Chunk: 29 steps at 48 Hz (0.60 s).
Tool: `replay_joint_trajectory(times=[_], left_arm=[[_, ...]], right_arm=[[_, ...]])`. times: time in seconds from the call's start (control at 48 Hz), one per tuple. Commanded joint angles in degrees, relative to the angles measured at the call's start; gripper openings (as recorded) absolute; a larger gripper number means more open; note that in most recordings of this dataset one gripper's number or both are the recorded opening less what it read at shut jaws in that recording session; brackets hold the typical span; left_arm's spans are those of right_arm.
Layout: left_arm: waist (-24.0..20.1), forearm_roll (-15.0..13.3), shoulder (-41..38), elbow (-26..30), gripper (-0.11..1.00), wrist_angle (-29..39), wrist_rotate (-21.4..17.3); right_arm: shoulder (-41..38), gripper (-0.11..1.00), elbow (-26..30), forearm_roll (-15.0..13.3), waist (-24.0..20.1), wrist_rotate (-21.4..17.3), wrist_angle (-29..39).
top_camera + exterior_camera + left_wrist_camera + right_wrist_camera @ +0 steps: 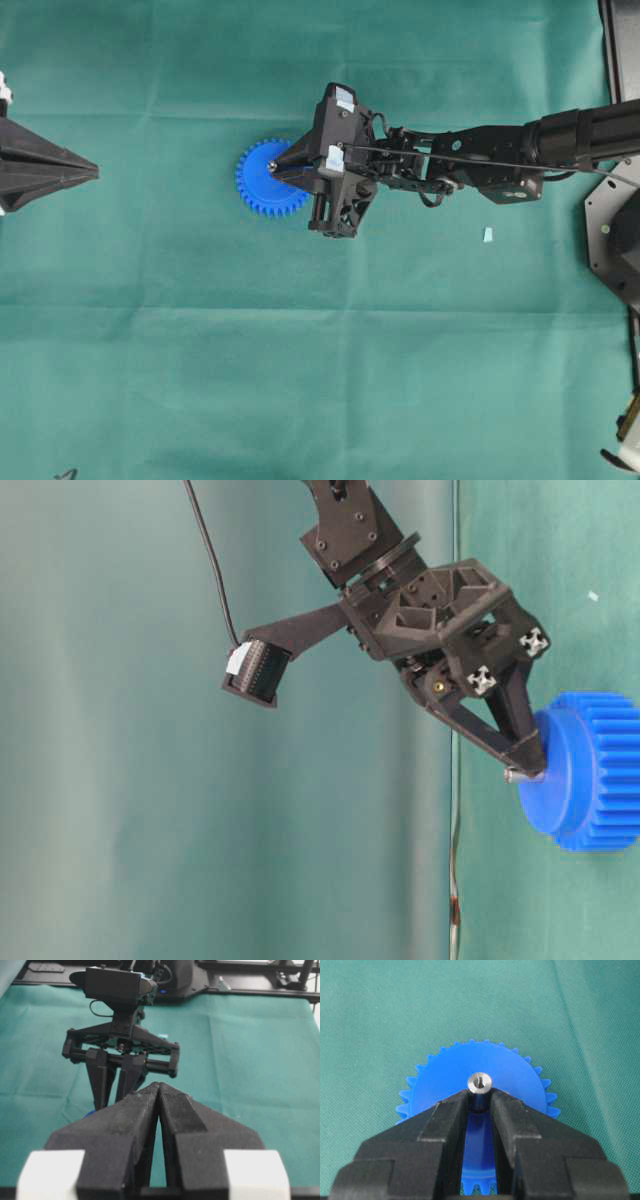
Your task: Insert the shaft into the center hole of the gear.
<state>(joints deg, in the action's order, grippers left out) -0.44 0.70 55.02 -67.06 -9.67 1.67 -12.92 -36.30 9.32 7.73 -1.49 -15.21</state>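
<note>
The blue gear lies flat on the green cloth. My right gripper is above its middle, shut on the shaft, a small silvery pin standing upright between the fingertips. In the right wrist view the pin's shiny top sits over the centre of the gear, and the center hole is hidden under it. From table level the shaft meets the raised hub of the gear; how deep it sits cannot be told. My left gripper rests far to the left, shut and empty.
A small pale blue fleck lies on the cloth in front of the right arm. The arm's black base stands at the right edge. Green cloth covers the whole table.
</note>
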Motion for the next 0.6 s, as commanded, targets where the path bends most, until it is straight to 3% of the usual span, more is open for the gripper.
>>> replay_joint_trajectory(times=[0.0,0.313,0.584], left_arm=[[-0.2,0.2,-0.4,1.2,0.00,-0.1,0.0],[-0.2,0.2,-0.4,1.2,0.00,0.4,0.0],[-0.2,0.2,-0.4,1.3,0.00,0.4,0.0]], right_arm=[[0.7,0.17,1.1,0.2,0.1,-0.3,0.0],[0.7,0.20,1.3,0.4,0.1,-0.3,0.5],[3.3,0.92,1.5,0.5,0.1,-0.1,0.3]])
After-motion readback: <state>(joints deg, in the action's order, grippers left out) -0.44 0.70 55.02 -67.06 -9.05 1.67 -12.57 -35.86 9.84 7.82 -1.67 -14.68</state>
